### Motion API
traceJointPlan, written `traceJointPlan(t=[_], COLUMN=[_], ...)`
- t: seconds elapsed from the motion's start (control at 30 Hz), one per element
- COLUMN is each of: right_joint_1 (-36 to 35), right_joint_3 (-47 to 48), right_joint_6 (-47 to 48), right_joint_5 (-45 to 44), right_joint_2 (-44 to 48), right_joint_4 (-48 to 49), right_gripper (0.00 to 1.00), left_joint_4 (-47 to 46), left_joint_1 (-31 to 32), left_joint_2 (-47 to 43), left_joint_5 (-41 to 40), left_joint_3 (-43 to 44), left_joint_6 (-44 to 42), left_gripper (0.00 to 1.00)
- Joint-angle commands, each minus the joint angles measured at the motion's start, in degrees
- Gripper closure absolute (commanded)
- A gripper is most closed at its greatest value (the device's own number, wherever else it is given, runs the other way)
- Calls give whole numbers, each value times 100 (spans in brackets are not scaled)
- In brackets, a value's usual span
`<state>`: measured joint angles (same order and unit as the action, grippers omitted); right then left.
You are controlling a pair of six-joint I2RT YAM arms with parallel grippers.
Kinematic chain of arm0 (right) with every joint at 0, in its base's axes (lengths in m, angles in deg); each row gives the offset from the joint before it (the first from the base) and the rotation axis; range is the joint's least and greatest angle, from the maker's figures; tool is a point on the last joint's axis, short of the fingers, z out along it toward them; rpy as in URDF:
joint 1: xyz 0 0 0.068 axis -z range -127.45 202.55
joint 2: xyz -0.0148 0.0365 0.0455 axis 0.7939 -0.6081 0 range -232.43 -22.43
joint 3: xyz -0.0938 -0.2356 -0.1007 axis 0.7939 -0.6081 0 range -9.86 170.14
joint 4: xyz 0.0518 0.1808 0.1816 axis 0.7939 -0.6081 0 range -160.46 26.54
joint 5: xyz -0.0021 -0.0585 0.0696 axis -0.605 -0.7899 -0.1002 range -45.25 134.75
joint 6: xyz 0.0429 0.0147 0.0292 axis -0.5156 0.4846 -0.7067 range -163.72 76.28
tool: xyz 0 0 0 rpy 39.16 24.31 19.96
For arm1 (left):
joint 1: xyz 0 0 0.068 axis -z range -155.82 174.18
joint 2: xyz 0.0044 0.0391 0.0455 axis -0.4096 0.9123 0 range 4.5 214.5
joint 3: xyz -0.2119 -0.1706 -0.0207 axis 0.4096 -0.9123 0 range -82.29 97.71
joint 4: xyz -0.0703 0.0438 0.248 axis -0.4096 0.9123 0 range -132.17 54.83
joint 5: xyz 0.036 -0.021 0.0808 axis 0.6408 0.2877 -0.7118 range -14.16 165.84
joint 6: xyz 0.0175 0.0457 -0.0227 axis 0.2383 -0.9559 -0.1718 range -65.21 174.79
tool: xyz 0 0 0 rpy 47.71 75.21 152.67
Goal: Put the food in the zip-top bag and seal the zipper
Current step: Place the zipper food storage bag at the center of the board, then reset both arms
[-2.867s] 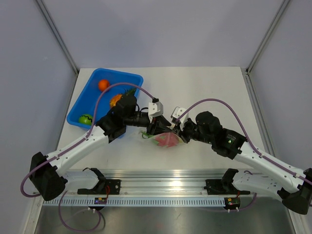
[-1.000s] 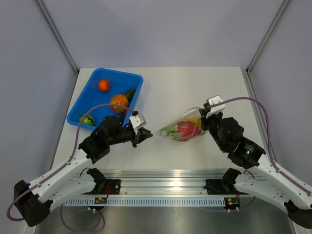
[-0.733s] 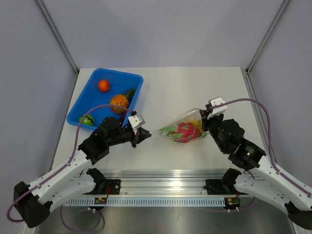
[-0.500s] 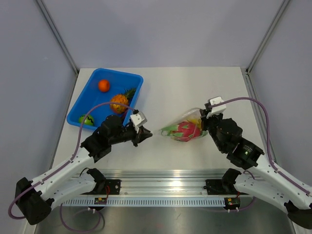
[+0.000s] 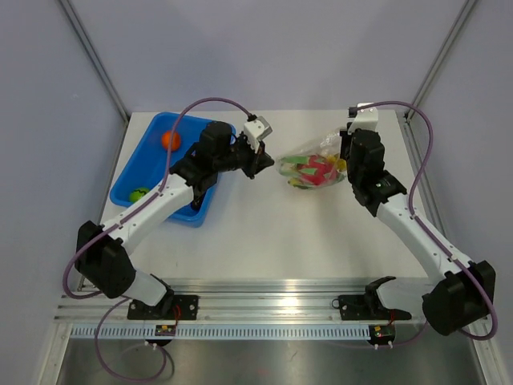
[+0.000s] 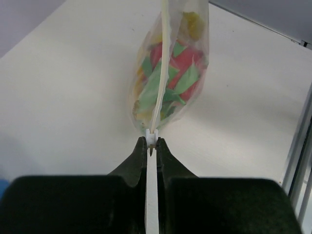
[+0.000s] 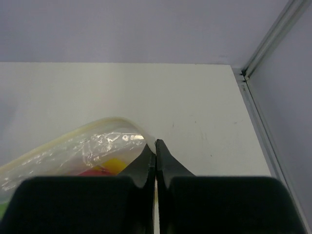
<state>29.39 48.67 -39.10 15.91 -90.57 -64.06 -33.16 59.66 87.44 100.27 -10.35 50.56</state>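
While both arms reach out from the metal rail (image 5: pixel 272 309) at the near edge of the white table (image 5: pixel 264 241), the zip-top bag (image 5: pixel 311 171) is stretched between them towards the table's far side. The left gripper (image 6: pixel 152 145) is clamped on the zipper (image 6: pixel 163 63), its black fingers (image 6: pixel 134 163) pinched flat on the pale strip where a small white tab (image 6: pixel 152 138) sits at the bag's left end. From there the strip runs straight along the bag's top edge. The food (image 6: pixel 170 73) fills the bag below it in red, green and yellow pieces. The right gripper (image 7: pixel 155 150) is clenched on the opposite corner of the clear plastic, with a yellow piece (image 7: pixel 114 163) showing through just beside its fingers. Whether the bag's belly touches the table cannot be told. Farther left, partly under the left arm, the blue bin (image 5: pixel 144 164) holds an orange toy fruit (image 5: pixel 170 140) and a green toy (image 5: pixel 140 193).
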Motion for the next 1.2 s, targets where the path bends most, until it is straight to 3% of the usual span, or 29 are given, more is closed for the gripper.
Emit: traceJointPlan(t=[0.0,0.07,0.1,0.2,0.23,0.27,0.3,0.33,0.47,0.57,0.73,0.9,1.17], right_joint_1=[110,101,110,110,101,101,110,110,101,101,110,110,110], right_joint_3=[704,573,494,-67,-469,-647,-780,-885,-712,-282,404,502,-86], right_joint_6=[-67,-180,-277,-751,-961,-1050,-1103,-1147,-1446,-1613,-2096,-2641,-2844], right_joint_5=[440,791,949,1485,1626,1636,1619,1505,601,248,579,1055,837], right_joint_2=[-50,98,273,651,949,1099,1240,1468,1628,1427,759,503,1047], right_joint_4=[860,782,650,123,87,-96,-168,-395,-1370,-2188,-3358,-3483,-2893], right_gripper=[98,95,78,38,28,26,25,9,2,1,1,0,0], left_joint_4=[-164,-111,-102,-154,-224,-268,-277,-173,214,408,767,1058,1322], left_joint_1=[-200,-200,-209,-200,-200,-209,-209,-217,-296,-402,-420,-428,-428], left_joint_2=[188,162,57,-294,-417,-514,-620,-803,-1244,-1629,-2368,-3526,-5225], left_joint_5=[414,423,475,607,555,485,406,266,-402,-868,-1772,-2651,-4103], left_joint_3=[838,743,638,16,-135,-302,-504,-558,-567,-699,-1146,-1867,-2887], left_joint_6=[-78,-201,-236,-166,-62,-34,-8,10,89,282,852,1432,1750], left_gripper=[100,100,89,42,14,5,3,2,1,1,1,1,1])
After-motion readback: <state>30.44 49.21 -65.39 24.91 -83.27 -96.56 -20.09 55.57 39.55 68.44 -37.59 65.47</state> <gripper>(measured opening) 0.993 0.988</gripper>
